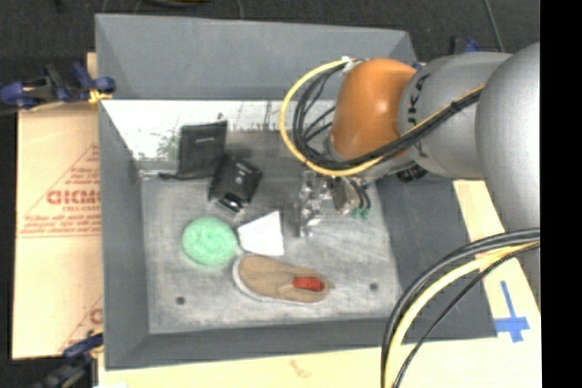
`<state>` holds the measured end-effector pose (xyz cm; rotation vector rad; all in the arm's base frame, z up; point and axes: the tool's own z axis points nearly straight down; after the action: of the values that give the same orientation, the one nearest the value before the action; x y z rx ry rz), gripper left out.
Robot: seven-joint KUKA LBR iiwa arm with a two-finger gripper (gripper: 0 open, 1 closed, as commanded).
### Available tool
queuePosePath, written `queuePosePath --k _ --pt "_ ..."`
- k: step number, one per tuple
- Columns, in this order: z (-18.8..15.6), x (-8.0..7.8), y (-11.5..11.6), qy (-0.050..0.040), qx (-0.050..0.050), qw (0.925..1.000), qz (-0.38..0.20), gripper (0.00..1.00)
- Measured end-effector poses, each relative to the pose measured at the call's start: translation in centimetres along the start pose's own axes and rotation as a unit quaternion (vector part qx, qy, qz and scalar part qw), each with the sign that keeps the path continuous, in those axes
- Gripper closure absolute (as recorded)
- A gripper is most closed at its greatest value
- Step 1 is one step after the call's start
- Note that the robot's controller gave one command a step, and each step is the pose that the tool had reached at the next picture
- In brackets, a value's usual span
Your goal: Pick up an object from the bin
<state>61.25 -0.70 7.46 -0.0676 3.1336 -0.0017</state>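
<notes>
Near the bin's middle, flat on the grey floor: white wedge (262,234), a small triangular piece, nearest thing to the gripper and so the likeliest pick, judged by closeness alone. Just right of it and slightly higher in view, gripper (309,212), pointed down over bare floor, nothing seen held. Cannot tell whether jaws released or clenched, metal parts too tangled to read. Seemingly hung low beside the wedge rather than above it, perhaps ahead of a sideways shift or a descent not yet begun.

Just left of the wedge, perhaps touching: green ball (209,243), round and fuzzy-looking, likely to roll if nudged. Just below the wedge: tan shoe (277,279) with a red patch, lying lengthwise near the front wall. Up and left: black block (235,182), tilted, and beyond it black pad (201,148), close to the back-left corner. All five loosely spread rather than heaped, probably leaving room for a top-down grasp on each.

Behind the gripper: orange cover (368,109) on the wrist, ringed by looped cables (285,118), slack probably left for wrist turning. Grey arm (482,114) reaching in from the right across the rim of the bin (245,50)
</notes>
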Motion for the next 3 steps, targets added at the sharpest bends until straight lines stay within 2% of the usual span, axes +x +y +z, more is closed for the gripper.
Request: queuePosePath --k 1,2,3 --pt "0.2 0.1 0.1 0.0006 0.0 1.0 0.0 0.0" --pt "0.2 0.1 0.1 0.0005 0.0 1.0 0.0 0.0" --pt "-1.5 -0.3 6.8 0.0019 -0.001 0.9995 0.03 1.0"
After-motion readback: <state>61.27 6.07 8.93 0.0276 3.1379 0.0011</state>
